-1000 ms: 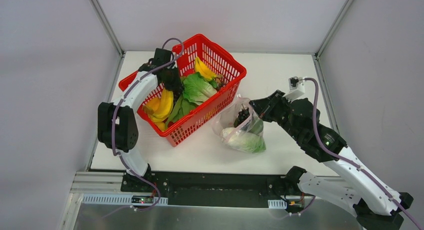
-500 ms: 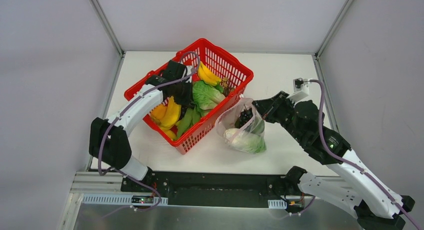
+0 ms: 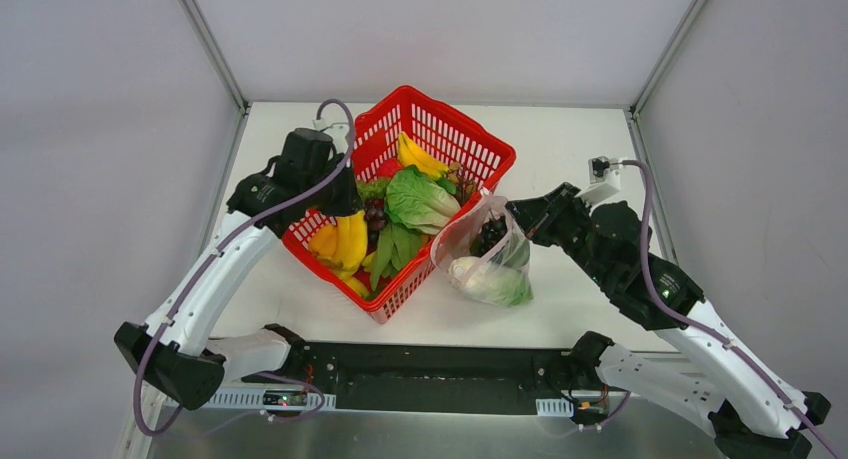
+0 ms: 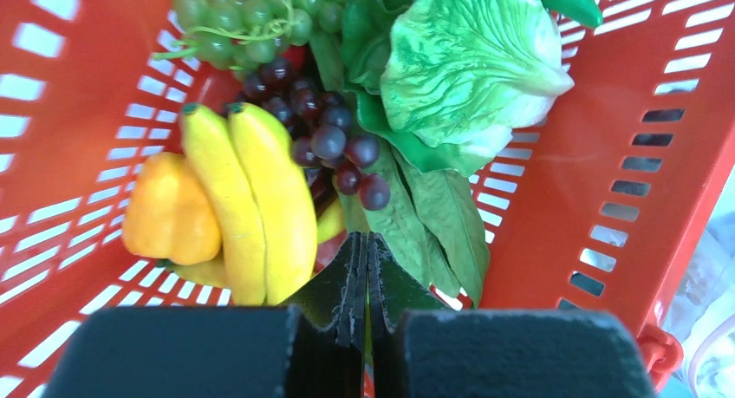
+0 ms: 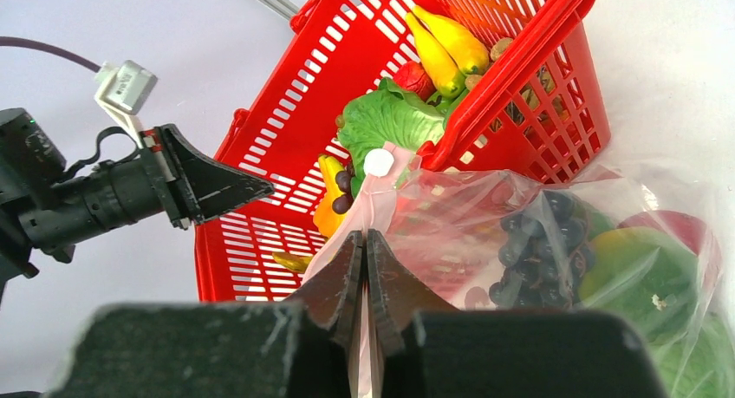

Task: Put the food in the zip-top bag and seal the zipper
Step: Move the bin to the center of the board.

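Observation:
The clear zip-top bag (image 3: 470, 241) lies right of the red basket and holds a white-green cabbage (image 3: 490, 279) and dark grapes (image 5: 542, 242). My right gripper (image 5: 365, 235) is shut on the bag's pinkish mouth edge, the zipper (image 5: 381, 190), and holds it up; from above, the right gripper (image 3: 518, 213) is at the bag's top right. More food fills the basket: bananas (image 4: 260, 207), dark grapes (image 4: 325, 138), green grapes (image 4: 251, 16) and leafy greens (image 4: 468, 68). My left gripper (image 4: 366, 238) is shut with nothing seen between its fingers, and hangs over the basket's left side (image 3: 343, 196).
The red mesh basket (image 3: 470, 129) stands at the middle of the white table, its right wall (image 5: 520, 86) touching the bag's mouth. An orange-yellow fruit (image 4: 169, 212) lies beside the bananas. Grey walls close in the left, right and back.
The basket has slid right and nearer, up against the bag. My left arm has swung out to the left, its gripper now at the basket's left side. The right gripper stays on the bag.

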`<state>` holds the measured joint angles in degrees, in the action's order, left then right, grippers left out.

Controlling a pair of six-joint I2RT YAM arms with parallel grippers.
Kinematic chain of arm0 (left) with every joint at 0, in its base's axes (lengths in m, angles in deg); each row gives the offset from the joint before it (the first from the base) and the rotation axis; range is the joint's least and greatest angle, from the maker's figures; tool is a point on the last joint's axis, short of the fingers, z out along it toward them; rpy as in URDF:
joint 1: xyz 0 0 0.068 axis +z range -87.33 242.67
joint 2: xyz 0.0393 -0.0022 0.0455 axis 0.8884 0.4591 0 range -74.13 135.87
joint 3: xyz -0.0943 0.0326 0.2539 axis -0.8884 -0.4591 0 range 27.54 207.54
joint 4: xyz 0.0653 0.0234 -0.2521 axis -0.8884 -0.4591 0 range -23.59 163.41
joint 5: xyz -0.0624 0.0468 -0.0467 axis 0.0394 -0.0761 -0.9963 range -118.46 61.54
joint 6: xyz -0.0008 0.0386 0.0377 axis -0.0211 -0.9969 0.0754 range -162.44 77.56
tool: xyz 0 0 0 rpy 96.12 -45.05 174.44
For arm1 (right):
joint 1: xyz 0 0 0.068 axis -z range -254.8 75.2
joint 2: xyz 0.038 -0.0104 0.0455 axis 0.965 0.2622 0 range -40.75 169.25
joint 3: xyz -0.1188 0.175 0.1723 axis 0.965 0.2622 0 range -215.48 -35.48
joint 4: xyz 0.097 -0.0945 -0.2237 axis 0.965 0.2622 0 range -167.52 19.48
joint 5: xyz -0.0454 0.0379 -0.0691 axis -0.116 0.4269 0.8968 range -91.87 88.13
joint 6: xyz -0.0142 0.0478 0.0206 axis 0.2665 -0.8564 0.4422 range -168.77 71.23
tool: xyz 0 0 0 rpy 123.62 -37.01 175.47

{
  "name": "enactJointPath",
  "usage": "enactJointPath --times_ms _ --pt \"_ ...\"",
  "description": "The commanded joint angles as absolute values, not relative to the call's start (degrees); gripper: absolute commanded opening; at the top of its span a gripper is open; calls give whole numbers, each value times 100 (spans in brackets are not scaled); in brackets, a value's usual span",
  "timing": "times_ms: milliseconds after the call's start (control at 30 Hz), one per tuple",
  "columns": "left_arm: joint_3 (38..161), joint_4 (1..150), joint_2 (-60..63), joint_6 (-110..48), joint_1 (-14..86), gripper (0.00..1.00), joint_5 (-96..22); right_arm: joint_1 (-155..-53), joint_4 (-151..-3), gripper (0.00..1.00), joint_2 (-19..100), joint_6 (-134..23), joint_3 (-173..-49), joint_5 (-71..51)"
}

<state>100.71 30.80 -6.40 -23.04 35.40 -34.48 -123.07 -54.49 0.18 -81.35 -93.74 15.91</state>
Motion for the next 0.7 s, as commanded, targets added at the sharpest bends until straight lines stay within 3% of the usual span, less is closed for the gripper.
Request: enactJointPath --times_ms 0,133,167,300,367,567,667 --pt "10242 2802 -866 -2263 3755 0 -3203 -12306 -5617 5 -110 -8228 -9401 1726" --pt "10086 2955 -894 -2354 3771 0 -3595 -12311 -5616 5 -145 -8257 -9375 1743" --pt "10059 2951 -846 -2357 3771 6 -3660 -12310 -5608 5 -145 -8265 -9375 1732" --pt "9882 3045 -663 -2250 3782 56 -3396 -12313 -5605 5 -144 -8285 -9375 1694" --pt "9856 3254 -494 -2177 3870 71 -3182 -12311 -5598 5 -138 -8285 -9360 1700" --pt "10503 3489 429 -2014 4255 86 -2435 -12313 -5605 5 -50 -8257 -9362 1721" --pt "10682 3729 981 -1805 4463 86 -2158 -12306 -5616 6 -4 -8215 -9351 1776"
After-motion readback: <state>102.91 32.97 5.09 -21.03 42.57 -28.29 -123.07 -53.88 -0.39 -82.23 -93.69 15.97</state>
